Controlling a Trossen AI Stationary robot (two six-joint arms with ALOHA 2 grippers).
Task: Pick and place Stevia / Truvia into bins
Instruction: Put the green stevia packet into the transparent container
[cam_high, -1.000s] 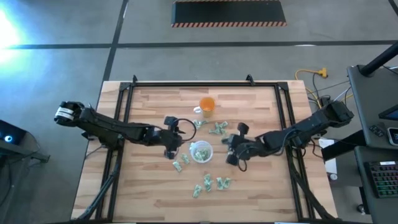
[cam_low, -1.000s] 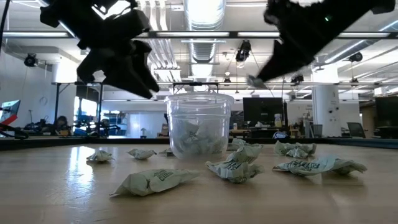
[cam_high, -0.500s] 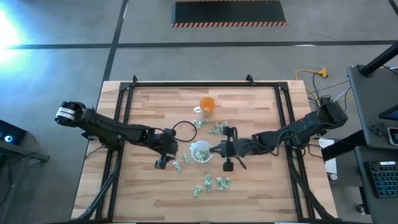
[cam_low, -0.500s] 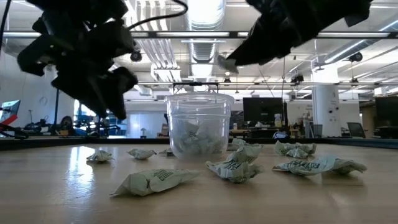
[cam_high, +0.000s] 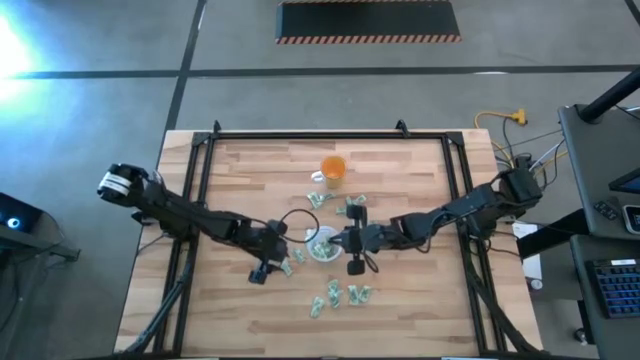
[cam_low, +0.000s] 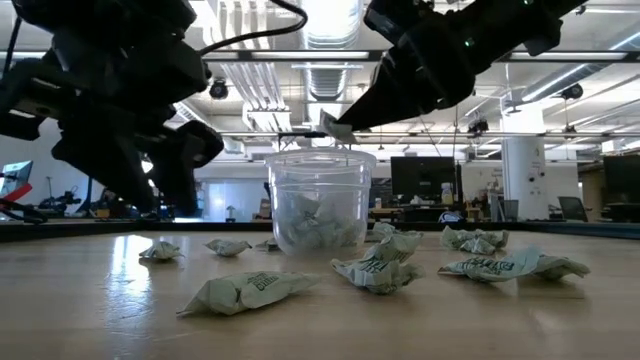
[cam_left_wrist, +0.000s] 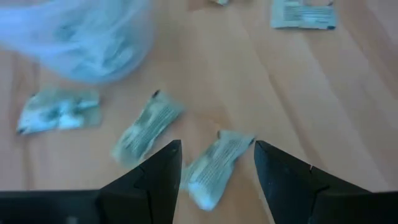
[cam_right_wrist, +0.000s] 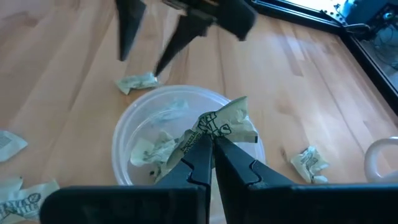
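The clear round cup (cam_high: 322, 243) (cam_low: 322, 200) stands mid-table with several pale green sachets inside. More sachets lie flat on the wood around it (cam_high: 352, 207) (cam_high: 325, 300) (cam_low: 250, 290). My right gripper (cam_right_wrist: 212, 142) (cam_high: 340, 240) is over the cup's rim (cam_right_wrist: 124, 134), shut on one sachet (cam_right_wrist: 227, 121) (cam_low: 335, 125). My left gripper (cam_left_wrist: 216, 158) (cam_high: 272, 262) is open, just left of the cup and toward the near edge. Its fingers stand on either side of a sachet (cam_left_wrist: 214, 168) lying on the table, apart from it. My right gripper pinches a crumpled sachet by its lower edge (cam_right_wrist: 208, 134) between the two fingertips. The fingers slant down from the table's right side. The sachet is lifted clear and sticks out beyond the fingertips, above the cup's opening.
An orange translucent cup (cam_high: 332, 170) stands toward the far edge, behind the clear cup. Two more sachets (cam_left_wrist: 59, 111) (cam_left_wrist: 146, 127) lie beside the one between my left fingers. A black frame (cam_high: 300, 135) runs round the tabletop. Bare wood lies at the near left and right.
My right gripper has carried its sachet toward the table's left, from well right of the cup to over its rim. My left gripper has moved toward the near edge and down, from beside the cup to low over the sachets at its near left.
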